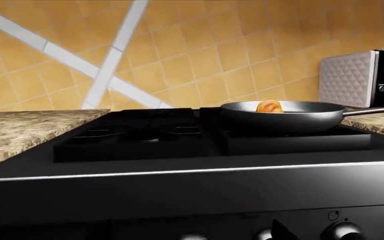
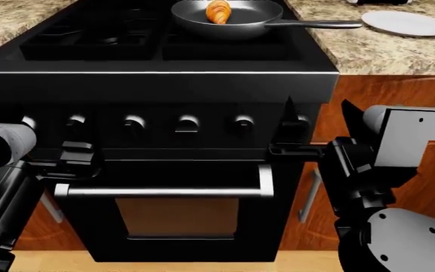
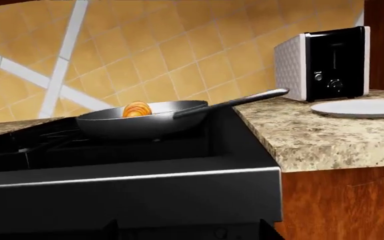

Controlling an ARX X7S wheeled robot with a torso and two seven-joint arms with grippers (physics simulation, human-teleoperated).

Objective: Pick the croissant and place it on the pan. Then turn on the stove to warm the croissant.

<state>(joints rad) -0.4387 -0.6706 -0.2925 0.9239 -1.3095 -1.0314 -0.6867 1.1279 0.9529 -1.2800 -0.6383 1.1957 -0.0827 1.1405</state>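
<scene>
The croissant [image 2: 218, 11] lies in the dark grey pan [image 2: 251, 25], which sits on the front right burner of the black stove [image 2: 157, 85]. Croissant [image 1: 269, 106] and pan [image 1: 285, 119] also show in the left wrist view, and again in the right wrist view, croissant [image 3: 137, 109] in pan [image 3: 138, 125]. My left gripper [image 2: 77, 146] is open at the knob row, close to the second knob from the left [image 2: 75, 120]. My right gripper [image 2: 316, 118] is open at the rightmost knob [image 2: 301, 120]. Both are empty. In each wrist view only the fingertips show.
A white plate [image 2: 406, 22] lies on the granite counter [image 2: 369, 54] right of the stove, with a toaster [image 3: 325, 62] behind it. The oven door's bar handle [image 2: 165, 191] runs below the knobs. Wooden cabinets flank the stove.
</scene>
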